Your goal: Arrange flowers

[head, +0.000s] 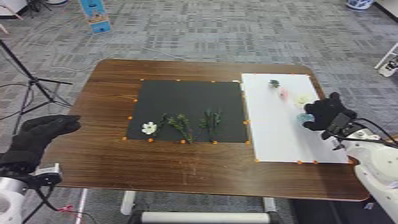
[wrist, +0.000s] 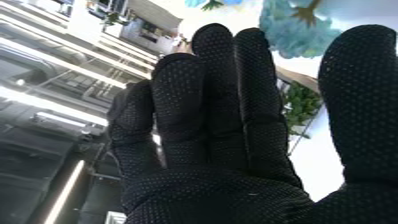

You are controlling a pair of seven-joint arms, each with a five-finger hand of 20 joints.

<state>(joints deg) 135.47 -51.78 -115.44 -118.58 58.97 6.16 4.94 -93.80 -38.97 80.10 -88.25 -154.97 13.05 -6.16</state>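
Two leafy green sprigs (head: pixel 180 127) and a white-petalled flower (head: pixel 149 128) lie on the square black sheet (head: pixel 185 97) on the brown wooden table (head: pixel 107 172). Beside a pale-blue bloom (head: pixel 305 118) on the white rectangular sheet (head: pixel 284 142), the right hand (head: pixel 328 112) holds its fingers partly bent and close together, thumb apart. The left hand's (head: pixel 43 134) fingers seem bent. Grey carpet tiles (head: pixel 204 37) surround the table.

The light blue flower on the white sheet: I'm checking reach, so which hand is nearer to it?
Right. The right hand is just beside the light blue flower; the left hand is across the table, by its left edge.
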